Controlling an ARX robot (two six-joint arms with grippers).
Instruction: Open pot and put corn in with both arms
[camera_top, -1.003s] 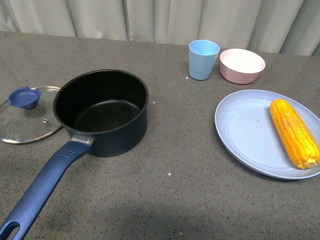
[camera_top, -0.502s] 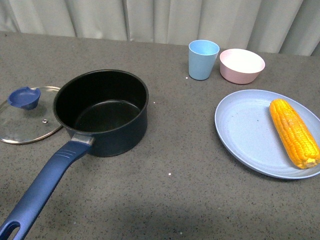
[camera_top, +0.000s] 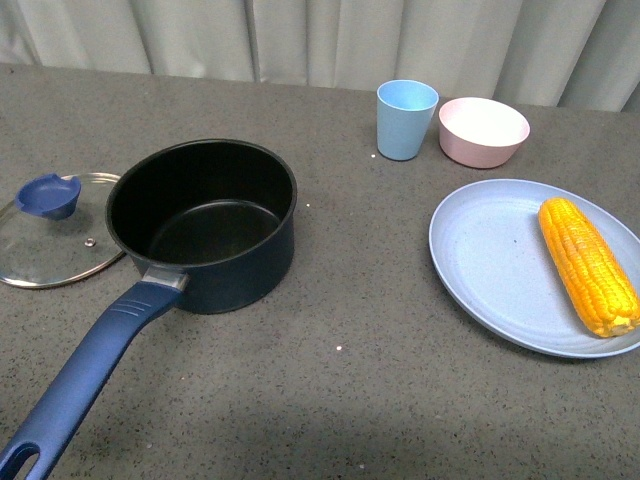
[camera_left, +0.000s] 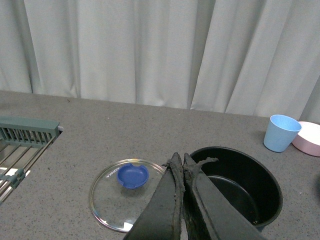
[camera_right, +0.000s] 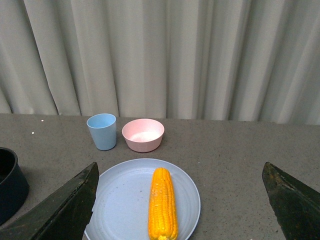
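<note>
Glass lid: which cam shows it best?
Left wrist view: the lid lies flat beside the pot, nearly whole, with only its edge behind the shut left claw. Front view: the lid is partly hidden by the pot. Right wrist view: not visible.

A blue cup (camera_top: 407, 120) stands just beside a pink bowl (camera_top: 484, 131), at its nine o'clock; a light-blue plate (camera_top: 490, 260) lies at the bowl's six

The saucepan (camera_top: 240, 275) is dark navy, black inside. The corn cob (camera_top: 588, 265) is yellow-orange with kernel rows, the plate (camera_top: 490, 260) pale blue, the desk (camera_top: 400, 400) speckled grey.
</note>
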